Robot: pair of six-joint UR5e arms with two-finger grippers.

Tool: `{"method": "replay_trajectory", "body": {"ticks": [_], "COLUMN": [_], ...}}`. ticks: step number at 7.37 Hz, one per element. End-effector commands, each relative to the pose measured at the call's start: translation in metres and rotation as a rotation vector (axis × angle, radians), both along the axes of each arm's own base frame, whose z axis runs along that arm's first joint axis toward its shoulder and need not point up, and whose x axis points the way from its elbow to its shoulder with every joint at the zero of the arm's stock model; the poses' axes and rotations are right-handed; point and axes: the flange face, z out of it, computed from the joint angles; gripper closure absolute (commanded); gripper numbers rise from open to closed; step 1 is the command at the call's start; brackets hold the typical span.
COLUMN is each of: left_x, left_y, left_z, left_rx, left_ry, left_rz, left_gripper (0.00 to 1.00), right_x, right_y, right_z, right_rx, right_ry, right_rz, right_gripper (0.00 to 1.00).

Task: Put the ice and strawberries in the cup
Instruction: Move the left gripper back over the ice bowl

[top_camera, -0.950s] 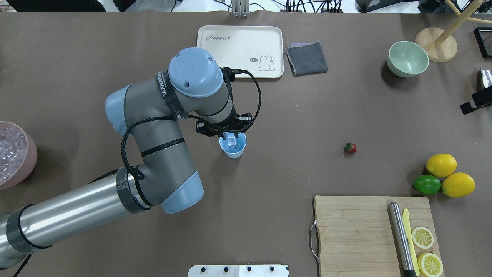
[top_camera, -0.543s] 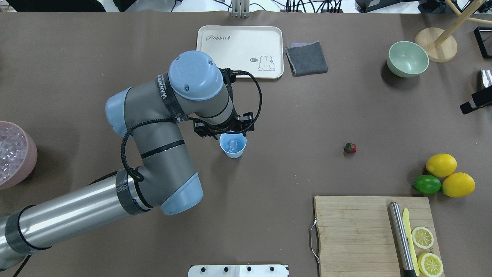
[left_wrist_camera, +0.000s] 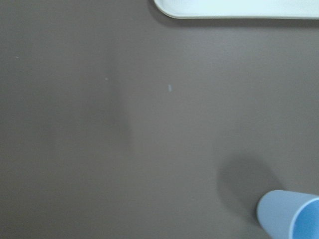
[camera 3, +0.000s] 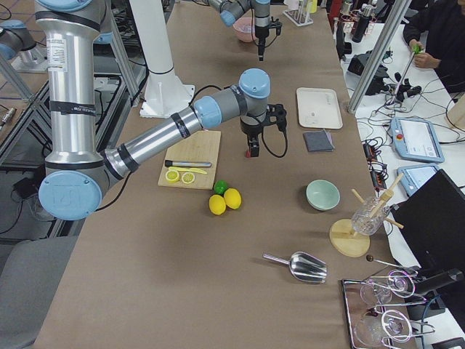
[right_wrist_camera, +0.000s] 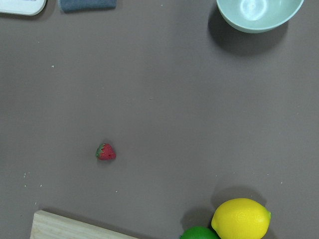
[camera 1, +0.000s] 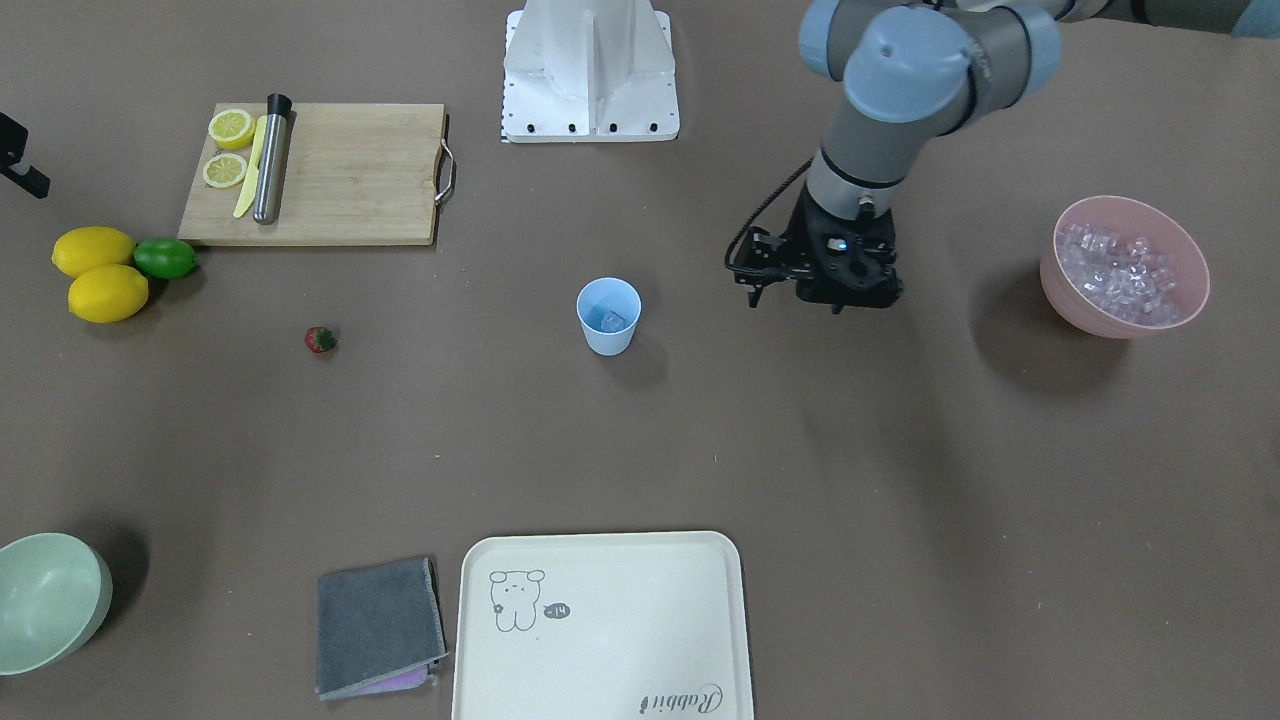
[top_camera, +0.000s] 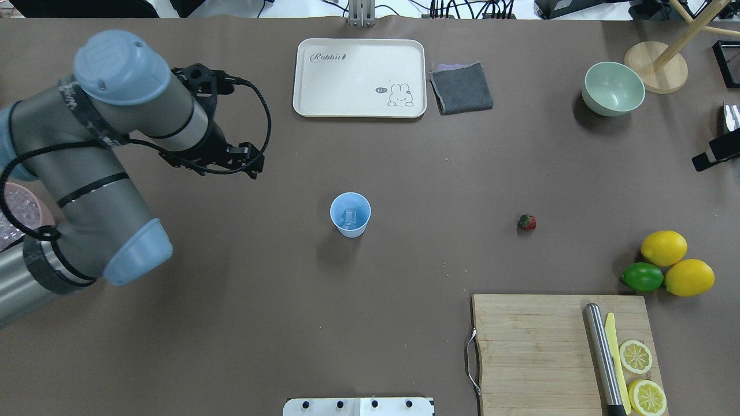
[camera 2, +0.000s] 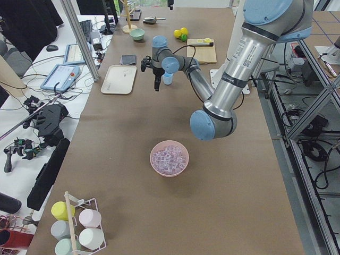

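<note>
The tabletop (top_camera: 416, 167) is lit evenly and fairly brightly from above. Only soft-edged shadows are thrown: one lower right of the cup (camera 1: 608, 338) in the front-facing view, and a broader one left of the pink bowl (camera 1: 1075, 305). A mild sheen is seen on the pale green bowl (right_wrist_camera: 279, 12). The left wrist view is rendered soft and slightly unfocused, the right wrist view sharper.

Cup (left_wrist_camera: 288, 215) cropped at frame corner
</note>
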Motion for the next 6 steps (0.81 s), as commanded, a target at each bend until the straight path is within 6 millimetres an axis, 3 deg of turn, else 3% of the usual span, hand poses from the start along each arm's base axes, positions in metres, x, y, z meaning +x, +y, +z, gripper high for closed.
{"method": "replay_trajectory", "body": {"ticks": [1, 3, 5, 6], "left_x": [-0.088, -0.175, -0.209, -0.238], "left_y": [0.001, 0.019, 0.07, 0.091], "left_z": [0.07, 0.154, 0.235, 0.271], "left_rx": [0.022, 0.048, 0.038, 0.02], "left_ry": [-0.039, -0.08, -0.019, -0.008], "left_rz": [0.041, 0.077, 0.084, 0.064], "left_gripper": [0.03, 0.03, 0.03, 0.03], "right_x": [0.0, 0.0, -0.006, -0.007], "right_y": [0.0, 0.0, -0.004, -0.006], "right_z": [0.0, -0.001, -0.009, -0.011], "right_rx": [0.0, -0.026, -0.031, -0.02], "right_ry": [0.001, -0.004, -0.005, 0.007], "right_rz": [0.0, 0.018, 0.027, 0.032], "right_gripper": [0.0, 0.0, 0.0, 0.0]}}
